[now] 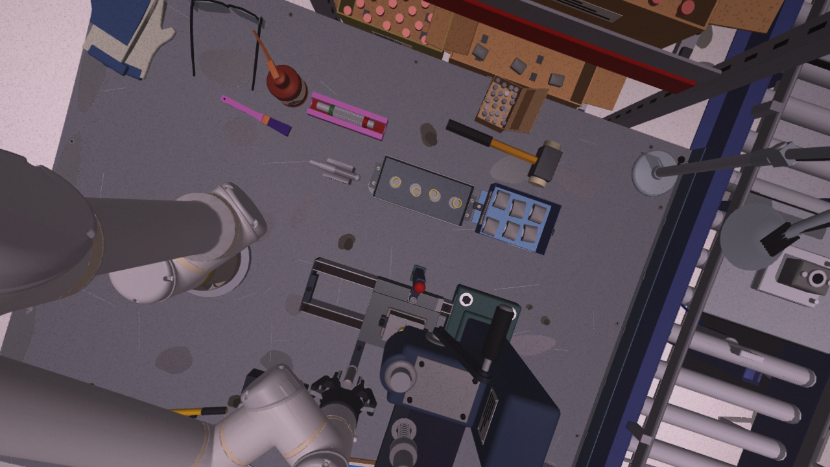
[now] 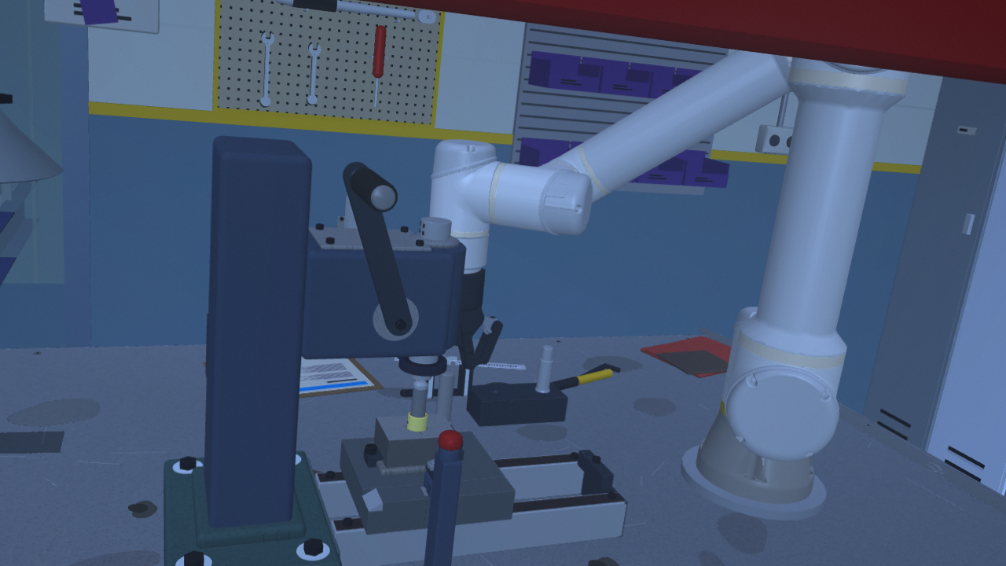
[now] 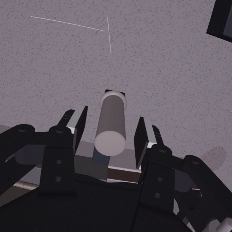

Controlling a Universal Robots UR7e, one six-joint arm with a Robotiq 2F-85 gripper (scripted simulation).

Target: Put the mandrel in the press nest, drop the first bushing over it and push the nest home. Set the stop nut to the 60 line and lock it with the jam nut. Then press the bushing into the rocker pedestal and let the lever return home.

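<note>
A yellow bushing (image 2: 418, 421) sits around the grey mandrel (image 2: 419, 395) that stands upright in the press nest (image 2: 414, 442), under the ram of the dark blue press (image 2: 383, 299). The nest rides on its slide rails (image 1: 339, 296), close to the press column. Behind the press head an upright grey peg (image 3: 110, 123) rises between the fingers of my gripper (image 3: 110, 134), which is open and holds nothing. The press lever (image 2: 376, 246) points up, its grip near the top of the head. The stop nut and jam nut are hidden from me.
The press head (image 1: 435, 377) stands right beside my gripper (image 1: 342, 395). A red-knobbed post (image 2: 449, 493) stands before the nest. Farther back lie a bushing tray (image 1: 421, 190), a blue pedestal tray (image 1: 516, 218), a mallet (image 1: 511, 148), spare pins (image 1: 336, 170) and an oil can (image 1: 285, 84).
</note>
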